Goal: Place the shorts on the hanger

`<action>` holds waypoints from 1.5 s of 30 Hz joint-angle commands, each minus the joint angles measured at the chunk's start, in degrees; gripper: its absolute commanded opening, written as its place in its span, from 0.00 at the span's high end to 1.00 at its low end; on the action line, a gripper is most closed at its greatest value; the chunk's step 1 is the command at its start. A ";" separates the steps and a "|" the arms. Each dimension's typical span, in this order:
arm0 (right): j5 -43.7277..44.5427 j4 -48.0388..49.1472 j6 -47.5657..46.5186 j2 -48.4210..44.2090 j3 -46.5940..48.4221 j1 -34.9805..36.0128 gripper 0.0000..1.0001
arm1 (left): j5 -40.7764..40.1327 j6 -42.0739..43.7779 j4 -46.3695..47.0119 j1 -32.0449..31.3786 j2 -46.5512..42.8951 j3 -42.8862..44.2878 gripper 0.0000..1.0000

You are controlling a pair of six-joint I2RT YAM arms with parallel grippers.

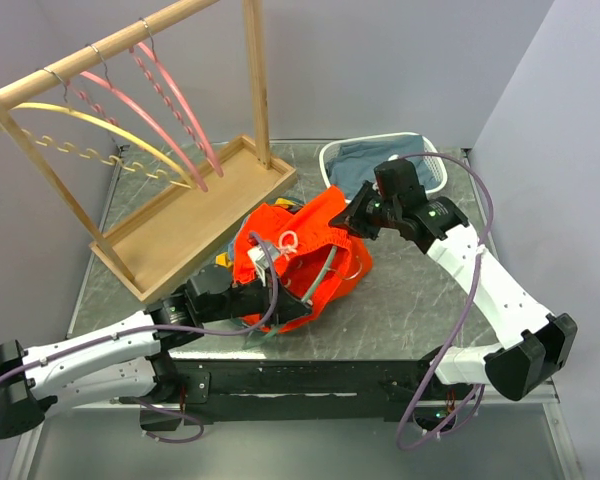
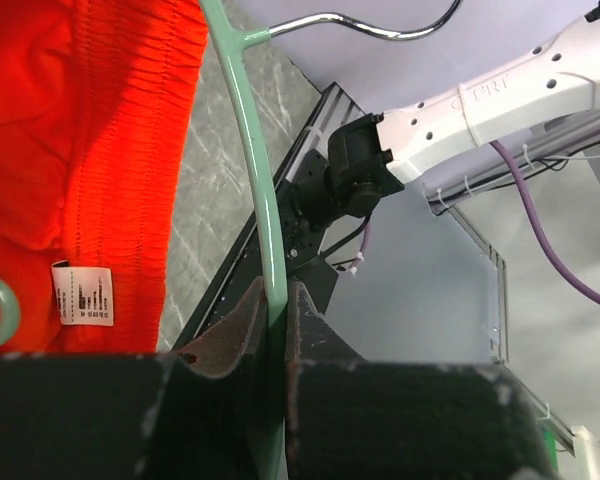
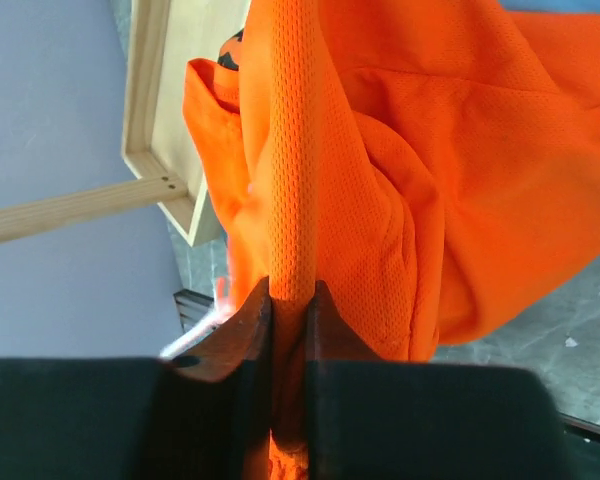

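Over grey table (image 1: pixel 405 305), grips green hanger (image 2: pixel 263 190) tight with left claw (image 2: pixel 278 300) and pinches fold of orange shorts (image 3: pixel 440 180) with right claw (image 3: pixel 290 300).

a robot lab bench — plain grey partition walls (image 1: pixel 380 60), stone-look table (image 1: pixel 410 310) on a black metal frame (image 1: pixel 310 385).

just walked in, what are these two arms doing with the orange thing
They are working on getting the shorts onto the hanger. The left fingers are shut on the pale green hanger's arch. The right fingers pinch a fold of the orange cloth. The shorts are held up over the table with the hanger against them, not yet hung properly.
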 commanded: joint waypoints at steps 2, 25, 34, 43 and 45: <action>-0.07 1.26 -5.08 -3.53 -0.64 -0.69 1.00 | -6.98 -0.40 2.02 -0.22 -0.06 5.88 0.83; 1.34 4.68 -5.70 -7.22 2.00 -1.30 1.00 | -22.98 -11.03 -38.77 -1.18 -7.08 7.64 0.49; 2.22 4.42 -4.47 -6.87 3.06 -1.39 1.00 | -30.43 -14.81 -43.17 -6.71 -6.48 7.29 0.39; 3.36 4.95 -2.63 -7.83 2.44 -1.31 1.00 | -41.87 -19.55 -44.40 -13.13 0.03 9.31 0.43; 3.19 5.47 -1.93 -8.27 1.92 -1.48 1.00 | -44.76 -20.96 -44.22 -14.10 1.17 9.22 0.46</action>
